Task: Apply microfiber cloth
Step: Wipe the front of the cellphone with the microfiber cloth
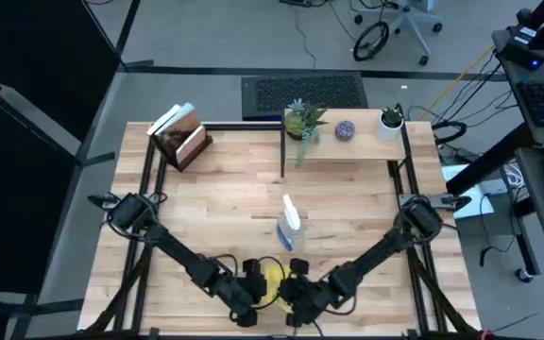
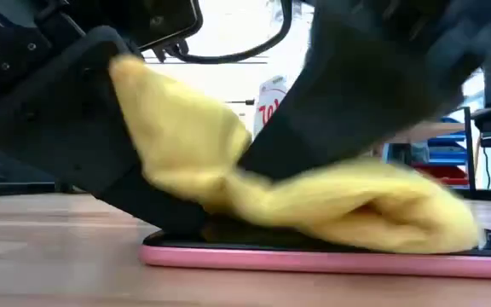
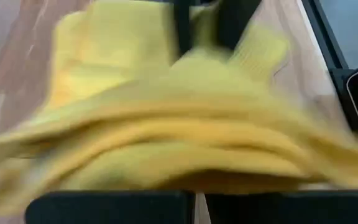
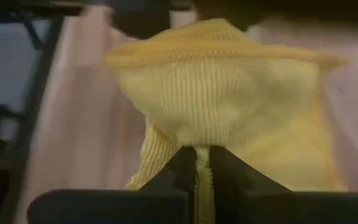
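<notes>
The yellow microfiber cloth (image 1: 272, 280) lies bunched on a dark phone in a pink case (image 2: 314, 258), which rests flat on the table near its front edge. Both grippers meet at the cloth. My left gripper (image 1: 253, 289) is at the phone's left end, behind the cloth's raised (image 2: 160, 119) end. My right gripper (image 1: 288, 289) is shut on the cloth near its middle (image 2: 245, 175). To the right of that, the cloth lies heaped on the phone's screen (image 2: 382, 213). My left gripper is down on the phone's left end (image 3: 194, 177), behind the cloth, coming slanting down from the table's left. The bunched cloth hides the fingertips, so the layers between them, if any, cannot be told. The cloth's left end stands up off the phone. The remainder sags onto the phone. My right gripper pinches a gathered fold of the cloth (image 4: 202, 163) between its two fingers, with a yellow strip showing in the gap. It comes slanting down from the table's right. The cloth beyond the fingers lies slack on the phone.
A clear spray bottle (image 1: 289, 225) lies on the table just beyond the grippers. At the far edge stand a wooden holder with books (image 1: 181, 138), a potted plant (image 1: 302, 121), a small purple ball (image 1: 345, 130) and a white pot (image 1: 391, 123).
</notes>
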